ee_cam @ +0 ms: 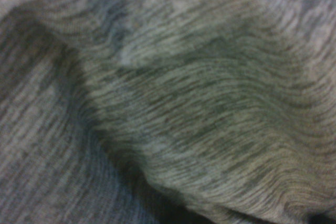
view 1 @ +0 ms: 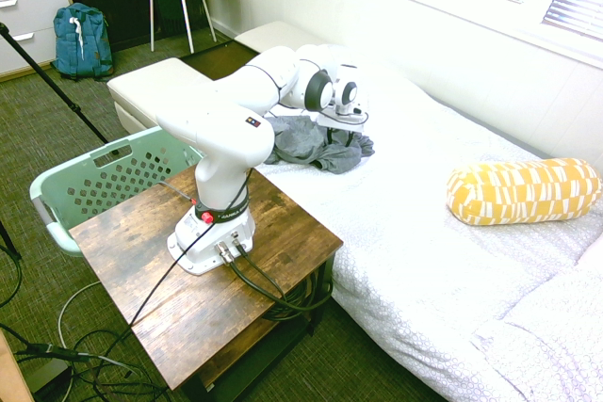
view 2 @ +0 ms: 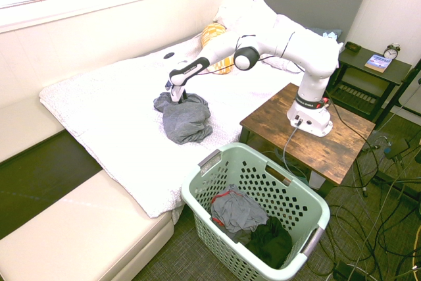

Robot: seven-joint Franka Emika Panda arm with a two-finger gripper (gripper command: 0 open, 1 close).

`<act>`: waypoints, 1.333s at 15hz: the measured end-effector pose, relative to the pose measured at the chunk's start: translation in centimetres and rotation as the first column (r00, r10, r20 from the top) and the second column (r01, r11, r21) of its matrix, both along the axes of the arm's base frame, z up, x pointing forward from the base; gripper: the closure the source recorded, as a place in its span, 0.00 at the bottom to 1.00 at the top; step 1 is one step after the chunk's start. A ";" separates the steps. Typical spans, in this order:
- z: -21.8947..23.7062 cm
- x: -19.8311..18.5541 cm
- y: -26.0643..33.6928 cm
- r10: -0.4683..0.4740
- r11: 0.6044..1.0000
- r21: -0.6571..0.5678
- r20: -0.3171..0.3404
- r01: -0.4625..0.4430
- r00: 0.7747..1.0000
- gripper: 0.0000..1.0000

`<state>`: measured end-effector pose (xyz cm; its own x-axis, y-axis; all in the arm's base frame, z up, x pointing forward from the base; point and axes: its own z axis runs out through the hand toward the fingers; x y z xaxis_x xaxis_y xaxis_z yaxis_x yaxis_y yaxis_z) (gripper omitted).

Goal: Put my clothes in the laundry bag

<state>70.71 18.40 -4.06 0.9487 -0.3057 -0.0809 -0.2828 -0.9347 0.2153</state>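
The white arm is reaching from the wooden table (view 2: 342, 153) out over the bed (view 2: 112, 123), and its gripper (view 2: 175, 95) is pointing steeply down into the upper edge of the clothes (view 2: 186, 118), a crumpled dark grey garment that is lying on the white cover a little left of centre in the second exterior view. In the first exterior view the same garment (view 1: 316, 145) is sitting just above the middle of the frame, partly hidden behind the arm's forearm, with the gripper (view 1: 350, 135) pressing at its top. The fingers are sinking into the folds in both outside views, so it cannot be told whether the jaws are standing apart or are pinching the cloth; they seem to be touching it. The wrist view is filling up entirely with blurred, ribbed grey fabric (ee_cam: 189, 108), folded in soft ridges. The laundry bag (view 2: 197, 195), a mint-green perforated basket, is standing on the carpet at the lower centre of the second exterior view, just in front of the table and beside the bed, and it is holding a grey piece (view 2: 237, 212) and a dark piece (view 2: 271, 243). A yellow patterned pillow (view 1: 524, 191) is lying on the bed at the right of the first exterior view.
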 end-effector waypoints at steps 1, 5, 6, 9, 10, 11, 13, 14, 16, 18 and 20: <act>0.0 0.0 -0.1 0.000 1.000 -0.002 0.000 0.000 1.000 1.00; -0.7 -0.3 -0.8 -0.005 1.000 -0.012 -0.012 0.005 1.000 1.00; -0.8 -0.3 -1.1 -0.009 1.000 -0.013 -0.014 0.009 1.000 1.00; -0.7 -0.3 -1.2 -0.011 1.000 -0.013 -0.014 0.010 1.000 1.00; -0.7 -0.3 -1.2 -0.010 1.000 -0.013 -0.014 0.010 1.000 1.00; -0.7 -0.3 -1.1 -0.009 1.000 -0.013 -0.014 0.009 1.000 1.00; -0.7 -0.3 -1.0 -0.008 1.000 -0.013 -0.013 0.007 1.000 1.00; -0.7 -0.3 -1.0 -0.008 1.000 -0.013 -0.013 0.008 1.000 1.00; -0.7 -0.3 -1.0 -0.008 1.000 -0.013 -0.013 0.008 1.000 1.00; -0.5 -0.2 -1.0 -0.012 1.000 -0.012 -0.009 0.012 1.000 1.00; 1.2 0.9 -0.8 -0.024 1.000 -0.008 0.017 0.024 1.000 1.00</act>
<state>71.62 17.57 -2.82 0.9422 -0.3291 -0.0625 -0.3089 -0.9257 0.2184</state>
